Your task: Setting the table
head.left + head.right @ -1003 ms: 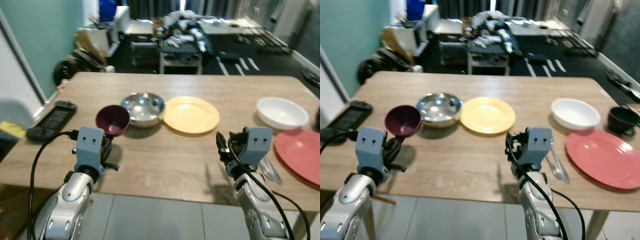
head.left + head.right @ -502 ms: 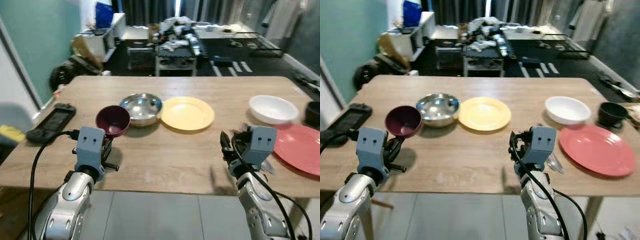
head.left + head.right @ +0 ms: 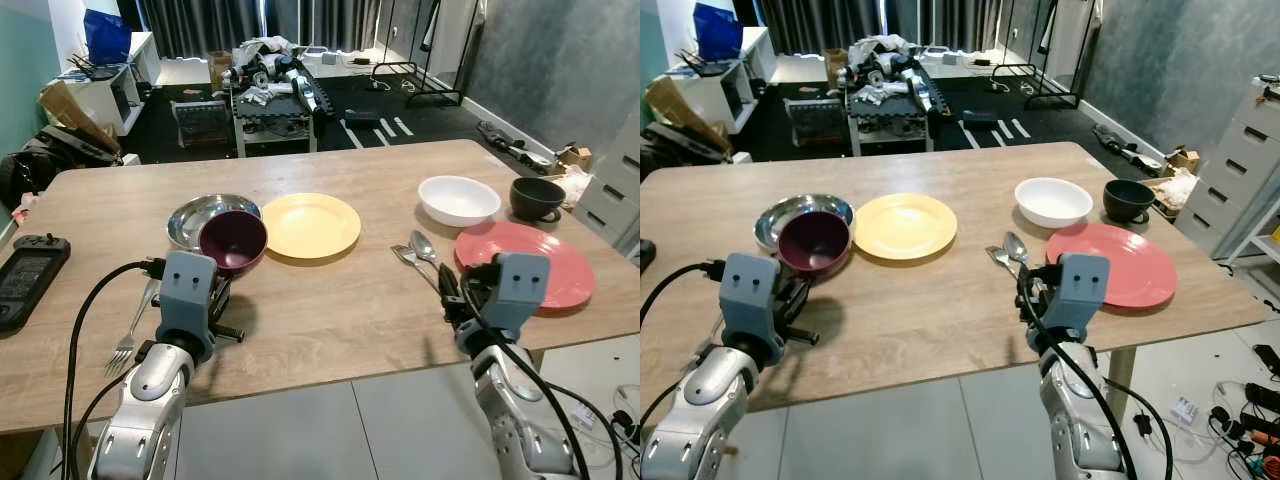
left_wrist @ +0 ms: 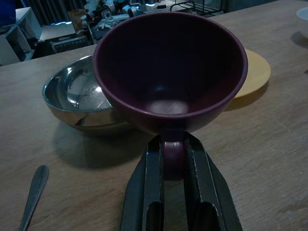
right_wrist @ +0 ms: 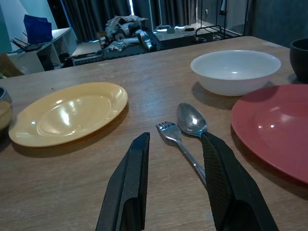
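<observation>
My left gripper (image 4: 173, 153) is shut on the handle of a maroon cup (image 3: 232, 240), holding it upright just above the wooden table (image 3: 330, 310), in front of a steel bowl (image 3: 195, 214). A yellow plate (image 3: 310, 224) lies to the right of them. My right gripper (image 5: 173, 140) hovers open over the table with nothing between its fingers, just short of a fork (image 5: 169, 132) and a spoon (image 5: 191, 120). Beyond those are a red plate (image 3: 565, 262), a white bowl (image 3: 458, 199) and a black cup (image 3: 537, 197).
Another fork (image 3: 130, 338) lies near the table's front left edge. A black handheld device (image 3: 25, 280) sits at the far left. Past the table are a cluttered cart (image 3: 270, 85) and dark floor; a drawer unit (image 3: 1250, 150) stands on the right.
The whole view has shifted, so the camera moved and the table's right end now shows. Both arms keep the same pose; the left still holds the maroon cup.
</observation>
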Controlling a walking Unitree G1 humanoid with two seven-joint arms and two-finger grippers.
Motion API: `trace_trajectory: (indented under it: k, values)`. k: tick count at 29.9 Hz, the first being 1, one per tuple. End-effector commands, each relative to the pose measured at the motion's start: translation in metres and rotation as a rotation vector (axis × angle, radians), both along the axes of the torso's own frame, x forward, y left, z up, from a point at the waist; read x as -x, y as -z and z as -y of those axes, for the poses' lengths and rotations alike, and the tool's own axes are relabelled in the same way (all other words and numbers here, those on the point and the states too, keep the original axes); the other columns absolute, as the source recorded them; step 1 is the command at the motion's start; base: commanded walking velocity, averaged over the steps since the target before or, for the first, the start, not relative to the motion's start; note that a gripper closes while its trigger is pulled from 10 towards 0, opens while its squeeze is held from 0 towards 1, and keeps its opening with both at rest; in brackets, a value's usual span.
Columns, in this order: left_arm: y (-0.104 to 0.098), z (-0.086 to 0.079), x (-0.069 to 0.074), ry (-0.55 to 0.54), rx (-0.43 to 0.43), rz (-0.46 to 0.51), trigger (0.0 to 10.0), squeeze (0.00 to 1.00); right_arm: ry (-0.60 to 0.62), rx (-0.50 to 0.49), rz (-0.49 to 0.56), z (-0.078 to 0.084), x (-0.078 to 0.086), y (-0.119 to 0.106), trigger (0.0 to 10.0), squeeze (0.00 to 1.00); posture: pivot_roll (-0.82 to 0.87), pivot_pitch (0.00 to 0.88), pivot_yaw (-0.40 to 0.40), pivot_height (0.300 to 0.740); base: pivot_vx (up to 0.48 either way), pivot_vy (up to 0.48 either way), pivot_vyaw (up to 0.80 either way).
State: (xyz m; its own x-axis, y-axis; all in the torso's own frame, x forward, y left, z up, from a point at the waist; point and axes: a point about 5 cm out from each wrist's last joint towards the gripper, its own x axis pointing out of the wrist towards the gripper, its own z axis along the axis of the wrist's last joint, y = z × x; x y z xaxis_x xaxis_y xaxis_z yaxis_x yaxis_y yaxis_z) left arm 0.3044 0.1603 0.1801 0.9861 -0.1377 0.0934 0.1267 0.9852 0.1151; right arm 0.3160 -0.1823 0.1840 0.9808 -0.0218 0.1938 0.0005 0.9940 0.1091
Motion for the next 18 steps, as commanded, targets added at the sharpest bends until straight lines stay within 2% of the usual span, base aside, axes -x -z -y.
trace_trajectory:
  k: [1, 2, 3, 5, 8, 10, 14, 18]
  values:
    - [0.006, -0.001, 0.001, 0.003, -0.001, -0.033, 10.0, 0.0, 0.005, 0.004, -0.026, 0.002, 0.0, 0.005, 10.0, 0.0, -0.01, 0.065, 0.091, 0.74, 0.0, 0.0, 0.0]
    - [0.006, -0.001, 0.001, 0.003, -0.001, -0.033, 10.0, 0.0, 0.005, 0.004, -0.026, 0.002, 0.0, 0.005, 10.0, 0.0, -0.01, 0.065, 0.091, 0.74, 0.0, 0.0, 0.0]
    - [0.016, 0.004, -0.001, 0.055, 0.002, -0.093, 10.0, 0.0, 0.001, 0.006, -0.026, 0.0, 0.0, 0.005, 10.0, 0.0, -0.01, 0.065, 0.088, 0.74, 0.0, 0.0, 0.0]
    - [0.022, 0.008, -0.003, 0.099, -0.001, -0.129, 10.0, 0.0, -0.004, 0.009, -0.026, -0.001, 0.0, 0.005, 10.0, 0.0, -0.01, 0.069, 0.082, 0.74, 0.0, 0.0, 0.0]
    - [0.025, 0.011, -0.006, 0.129, 0.0, -0.146, 10.0, 0.0, -0.011, 0.014, -0.025, -0.003, 0.0, 0.005, 10.0, 0.0, -0.02, 0.078, 0.079, 0.74, 0.0, 0.0, 0.0]
    - [0.024, 0.011, -0.007, 0.144, -0.001, -0.144, 10.0, 0.0, -0.012, 0.015, -0.024, -0.003, 0.002, 0.004, 10.0, 0.0, -0.02, 0.094, 0.078, 0.74, 0.0, 0.0, 0.0]
    - [0.022, 0.008, -0.007, 0.137, -0.058, -0.125, 10.0, 0.0, -0.009, 0.014, -0.023, -0.002, 0.004, 0.005, 10.0, 0.0, -0.02, 0.105, 0.082, 0.74, 0.0, 0.0, 0.0]
    - [0.017, -0.001, -0.003, 0.124, -0.125, -0.088, 10.0, 0.0, 0.026, -0.049, -0.009, 0.004, 0.006, 0.003, 10.0, 0.0, -0.02, 0.119, 0.078, 0.74, 0.0, 0.0, 0.0]
